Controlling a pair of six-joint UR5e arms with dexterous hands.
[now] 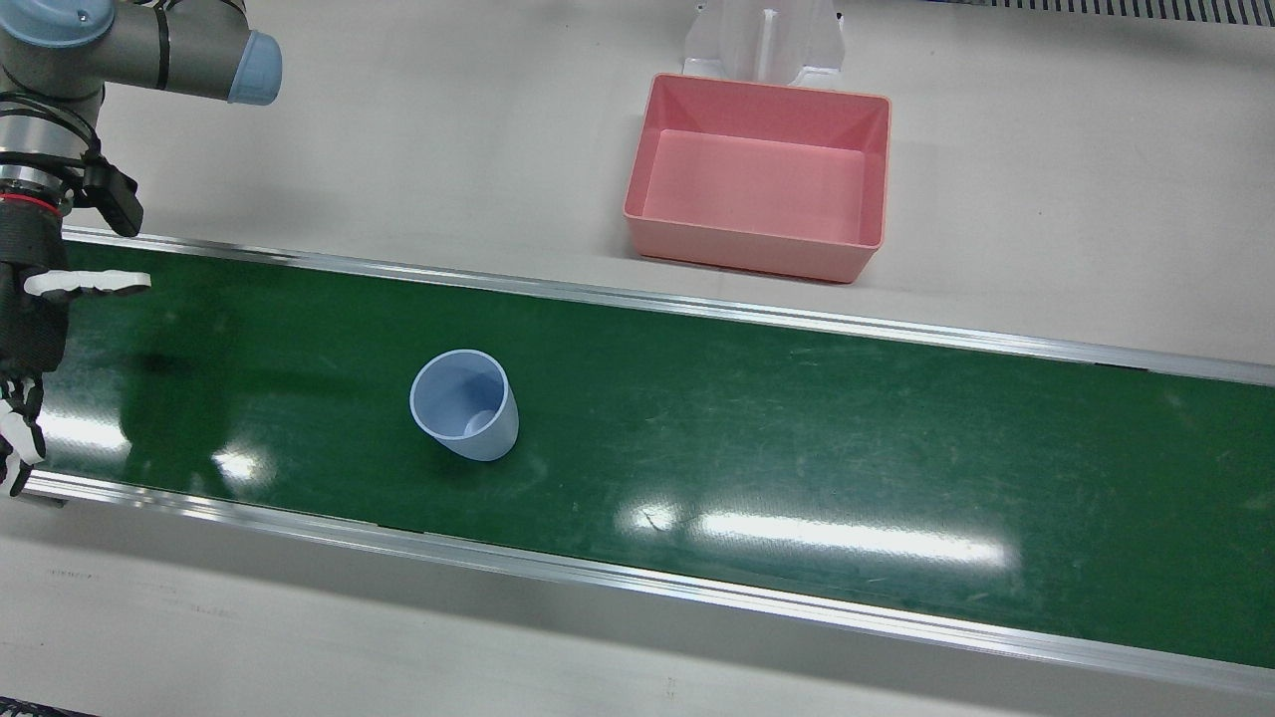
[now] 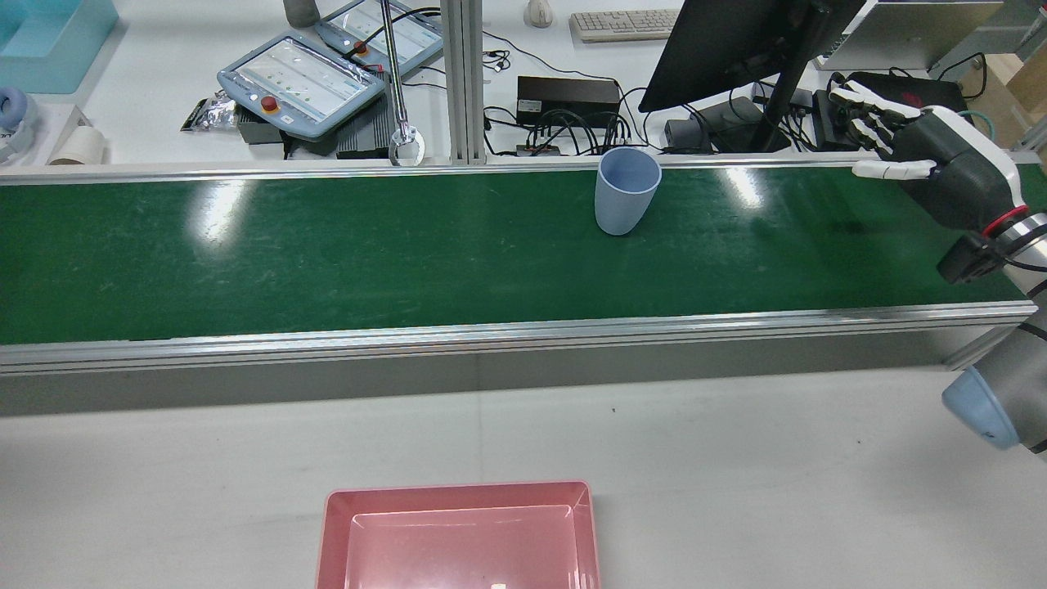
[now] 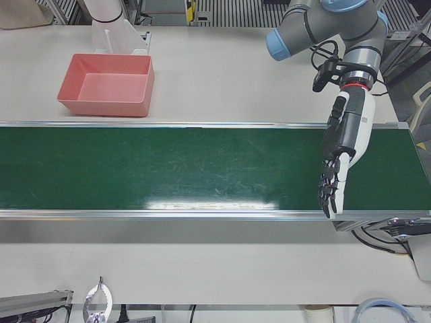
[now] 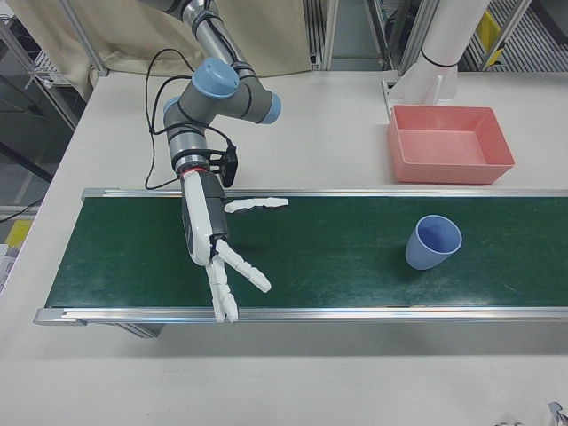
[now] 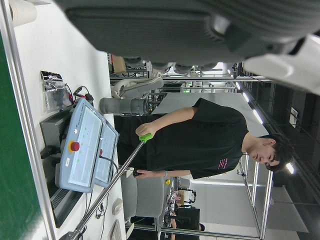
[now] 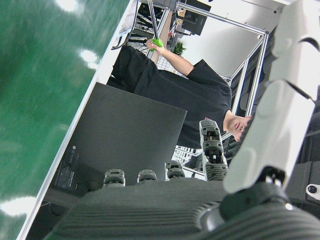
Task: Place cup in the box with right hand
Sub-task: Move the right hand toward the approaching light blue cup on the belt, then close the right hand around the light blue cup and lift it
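A light blue cup [image 1: 465,405] stands upright on the green belt; it also shows in the rear view [image 2: 626,191] and the right-front view [image 4: 433,241]. The pink box [image 1: 762,174] sits empty on the white table beside the belt, also seen in the rear view [image 2: 462,536] and the right-front view [image 4: 451,142]. My right hand [image 4: 213,240] is open with fingers spread, above the belt's end and well away from the cup; it shows in the rear view [image 2: 932,155] and the front view [image 1: 30,319]. My left hand [image 3: 343,155] is open and empty above the belt's other end.
The green conveyor belt [image 1: 797,448] has raised metal rails along both sides. A white pedestal [image 1: 762,40] stands just behind the box. A monitor [image 2: 728,41], teach pendants [image 2: 303,78] and cables lie beyond the belt's far rail.
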